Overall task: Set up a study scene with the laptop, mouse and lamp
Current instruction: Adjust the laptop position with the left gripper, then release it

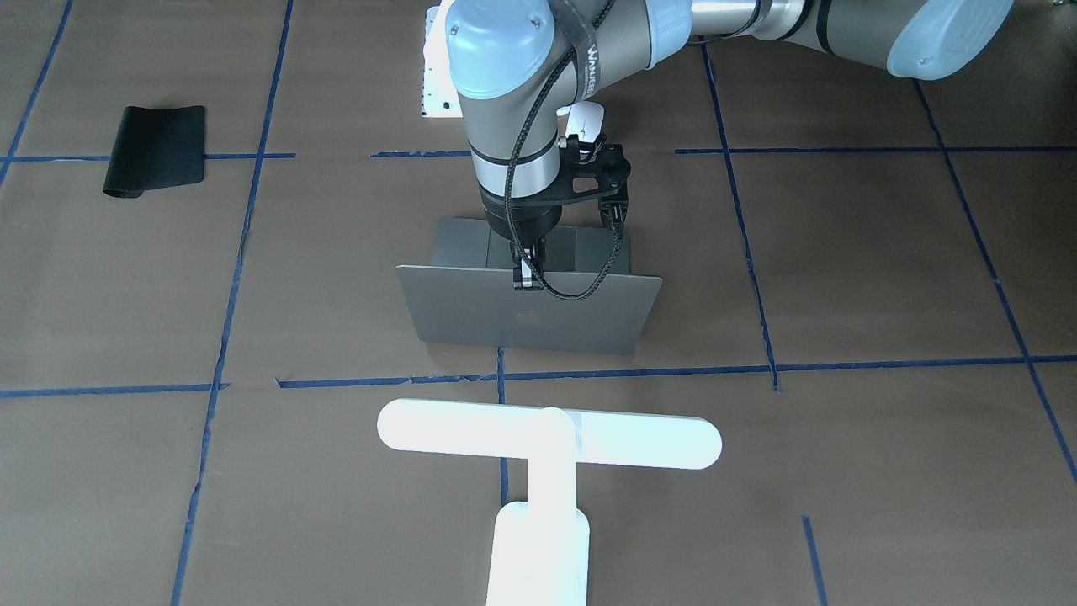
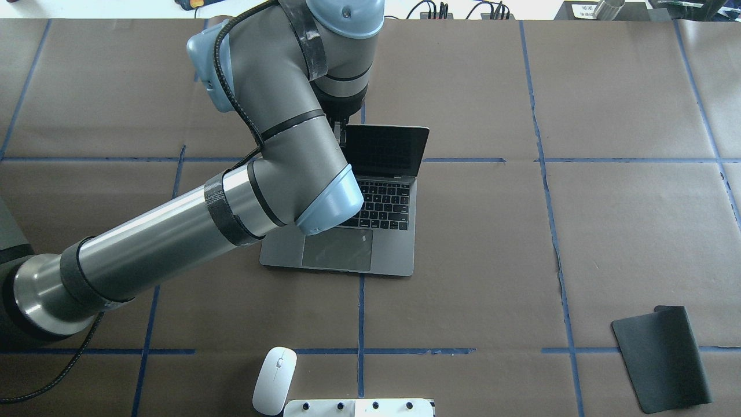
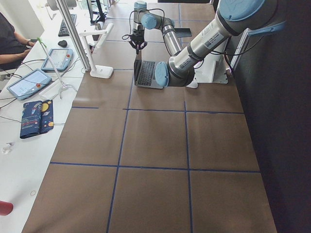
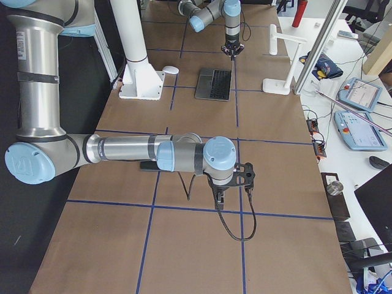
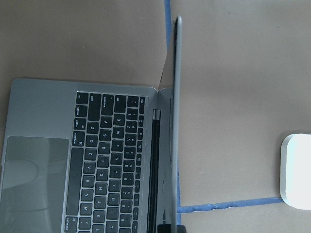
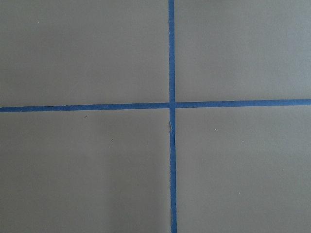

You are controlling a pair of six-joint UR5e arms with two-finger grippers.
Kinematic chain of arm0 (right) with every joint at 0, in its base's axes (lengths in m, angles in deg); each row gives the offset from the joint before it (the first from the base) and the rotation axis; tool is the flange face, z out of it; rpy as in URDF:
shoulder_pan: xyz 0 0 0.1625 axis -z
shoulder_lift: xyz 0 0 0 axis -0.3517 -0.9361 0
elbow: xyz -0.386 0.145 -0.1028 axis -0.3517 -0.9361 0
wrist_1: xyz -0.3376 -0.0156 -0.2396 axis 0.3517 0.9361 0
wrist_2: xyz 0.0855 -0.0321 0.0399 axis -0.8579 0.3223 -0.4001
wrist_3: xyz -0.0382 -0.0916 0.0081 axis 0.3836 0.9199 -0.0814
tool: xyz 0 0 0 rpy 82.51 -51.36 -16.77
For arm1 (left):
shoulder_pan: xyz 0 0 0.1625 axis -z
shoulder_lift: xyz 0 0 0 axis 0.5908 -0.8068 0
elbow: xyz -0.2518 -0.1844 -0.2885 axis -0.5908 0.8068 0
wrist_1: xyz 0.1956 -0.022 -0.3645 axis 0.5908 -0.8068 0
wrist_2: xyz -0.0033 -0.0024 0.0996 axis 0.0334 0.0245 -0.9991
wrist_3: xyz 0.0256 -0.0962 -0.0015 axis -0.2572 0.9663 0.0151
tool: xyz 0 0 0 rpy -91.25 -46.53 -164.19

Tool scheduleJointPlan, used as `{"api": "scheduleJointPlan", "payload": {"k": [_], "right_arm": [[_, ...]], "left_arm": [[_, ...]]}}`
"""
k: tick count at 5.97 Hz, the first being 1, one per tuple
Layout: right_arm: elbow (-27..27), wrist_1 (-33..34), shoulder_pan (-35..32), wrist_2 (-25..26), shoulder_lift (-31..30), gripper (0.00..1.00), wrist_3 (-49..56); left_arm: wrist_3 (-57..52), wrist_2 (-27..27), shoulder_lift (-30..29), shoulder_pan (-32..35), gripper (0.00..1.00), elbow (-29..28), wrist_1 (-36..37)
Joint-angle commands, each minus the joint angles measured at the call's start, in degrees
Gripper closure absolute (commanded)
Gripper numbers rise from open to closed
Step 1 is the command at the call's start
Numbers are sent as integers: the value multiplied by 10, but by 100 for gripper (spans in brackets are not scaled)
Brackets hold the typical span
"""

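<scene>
My left gripper clamped on the lid of the laptop, mouse on its keyboard side, lamp behind its lid, my right gripper, opening unclear.

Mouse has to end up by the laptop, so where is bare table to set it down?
The widest bare patch is between the laptop and the black mat, on the robot's right. The laptop's other side is crowded: the left arm hangs over it. Beyond the lid stands the lamp.

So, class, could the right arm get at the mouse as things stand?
Probably yes: the right fingers hang over bare table, and the way to the mouse looks free, though a white pedestal stands close beside it.
</scene>
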Motion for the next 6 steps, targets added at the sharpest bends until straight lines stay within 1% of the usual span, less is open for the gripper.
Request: {"api": "scheduleJointPlan", "payload": {"k": [1,2,3,4,6], "right_arm": [[-1,0,0,0,0,0,1],[-1,0,0,-1,-1,0,0],[-1,0,0,0,0,0,1],[-1,0,0,0,0,0,0],[-8,0,0,-1,2,0,1]], "left_arm": [[19,-17,0,2,97,-15,-11],[20,-17,0,7,97,-15,-11],[20,-17,0,7,89,-14,-11],[9,-17,0,7,1,-12,-12],[2,-16,-1,7,0,-8,-12]]}}
